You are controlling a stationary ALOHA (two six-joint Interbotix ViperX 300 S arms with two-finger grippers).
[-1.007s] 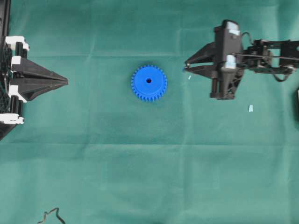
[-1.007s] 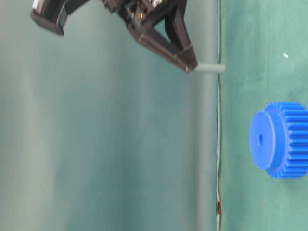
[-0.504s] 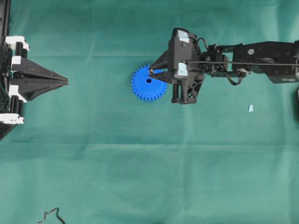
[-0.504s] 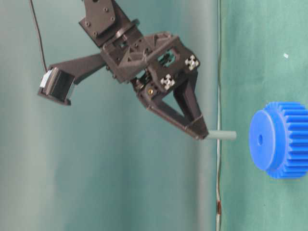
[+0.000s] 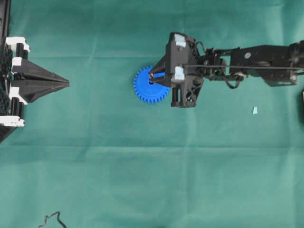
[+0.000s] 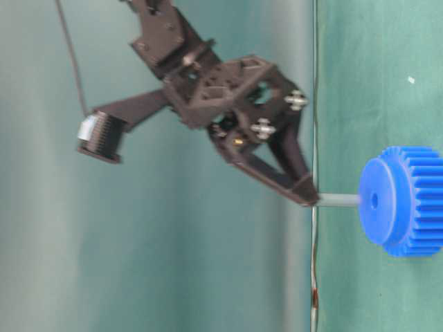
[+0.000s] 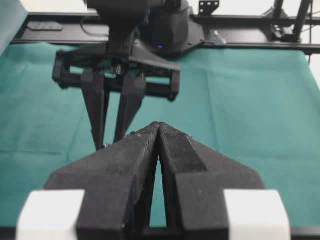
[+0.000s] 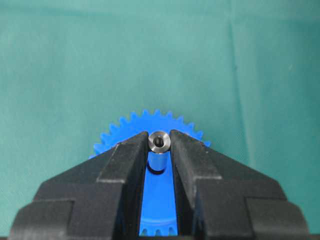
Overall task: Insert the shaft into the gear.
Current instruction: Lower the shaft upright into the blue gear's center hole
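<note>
The blue gear [image 5: 142,89] lies flat mid-table on the green cloth. My right gripper [image 5: 152,76] hangs over its centre, shut on the shaft [image 6: 338,200], a short silver-grey pin held upright by its top end. In the table-level view the pin's lower end is still just above the face of the gear [image 6: 408,200], short of the centre hole. The right wrist view looks down the shaft [image 8: 160,141] between the fingertips [image 8: 134,150], with the gear [image 8: 159,197] underneath. My left gripper [image 5: 66,83] rests shut and holding nothing at the table's left edge, its tips [image 7: 159,126] pressed together.
A pale scrap of tape [image 5: 254,110] lies on the cloth right of the gear. A thin dark cable [image 5: 52,218] curls at the front left. The left arm's black-and-white mount [image 5: 13,80] stands at the left edge.
The right gripper has carried the shaft leftward from the right side to over the gear and lowered it until the pin is just above the gear's face. The left gripper has not moved.
</note>
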